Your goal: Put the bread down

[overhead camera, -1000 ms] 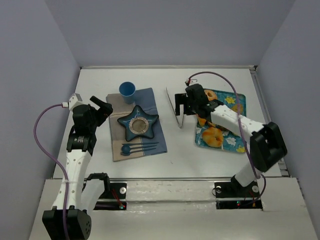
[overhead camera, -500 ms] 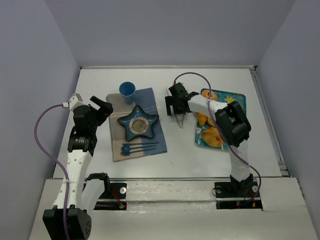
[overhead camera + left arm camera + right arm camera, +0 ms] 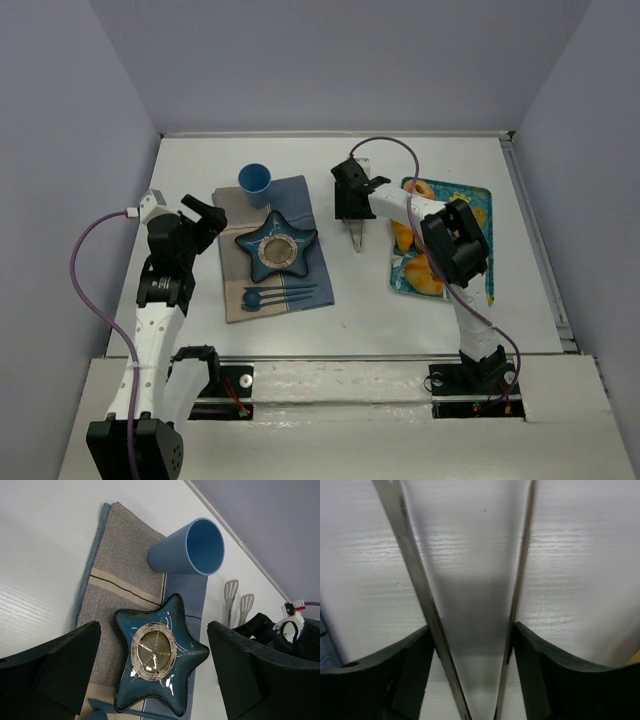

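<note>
The bread (image 3: pixel 403 238), a golden-orange piece, lies on the floral mat (image 3: pixel 472 208) and is mostly hidden by my right arm. Metal tongs (image 3: pixel 357 228) lie on the table left of the mat. My right gripper (image 3: pixel 351 197) is down over them. In the right wrist view both tong arms stand between its two fingers, and the gripper (image 3: pixel 472 650) is still closing on the tongs. The blue star plate (image 3: pixel 305 238) sits on the striped placemat (image 3: pixel 300 195). My left gripper (image 3: pixel 205 215) hovers open to its left and holds nothing; the left wrist view looks down on the plate (image 3: pixel 197 652).
A blue cup (image 3: pixel 254 181) stands behind the star plate, also in the left wrist view (image 3: pixel 192 547). Blue cutlery (image 3: pixel 280 293) lies on the placemat's near side. A ring donut (image 3: pixel 422 189) and a round bun (image 3: pixel 428 281) share the floral mat. Walls enclose the table.
My right gripper came down over the tongs and narrowed its jaws around their arms. The left arm stayed put.
</note>
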`<state>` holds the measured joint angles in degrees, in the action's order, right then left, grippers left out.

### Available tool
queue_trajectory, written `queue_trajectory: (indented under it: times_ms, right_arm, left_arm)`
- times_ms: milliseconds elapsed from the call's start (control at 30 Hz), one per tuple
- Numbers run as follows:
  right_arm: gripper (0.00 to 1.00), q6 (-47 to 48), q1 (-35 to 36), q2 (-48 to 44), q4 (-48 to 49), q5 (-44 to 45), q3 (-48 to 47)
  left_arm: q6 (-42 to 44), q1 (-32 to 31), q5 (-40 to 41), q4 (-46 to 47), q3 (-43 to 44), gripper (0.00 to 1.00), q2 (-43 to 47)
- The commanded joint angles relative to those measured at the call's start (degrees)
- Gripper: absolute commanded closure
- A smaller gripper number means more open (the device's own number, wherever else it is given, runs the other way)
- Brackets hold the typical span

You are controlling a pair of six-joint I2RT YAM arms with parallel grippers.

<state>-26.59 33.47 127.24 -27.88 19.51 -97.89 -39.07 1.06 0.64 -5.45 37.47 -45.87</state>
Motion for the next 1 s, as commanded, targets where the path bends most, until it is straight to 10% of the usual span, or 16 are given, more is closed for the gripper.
queue_trajectory:
  times_ms: [0,267,567,967]
  right_arm:
    - [0.42,-1.36,0.36,2.14,-1.65,1.32,0.33]
    - [0.73,3.03,0.36,-23.82,1.59,-1.66,14.02]
    - [0.69,0.14,0.36,-57.41,-6.38,-2.90,33.18]
    - [0.57,-5.14,0.36,-63.70,-26.08,-0.77,33.46]
  left_arm:
    - [0.05,-0.27,-0.38,2.29,-1.09,0.01,2.27]
    - [-0.22,-0.27,-0.38,2.29,-1.88,0.01,4.47]
    - [-0.13,-0.44,-2.03,2.90,-2.05,0.01,3.86]
    - [-0.13,-0.44,-3.54,3.52,-2.41,0.01,3.68]
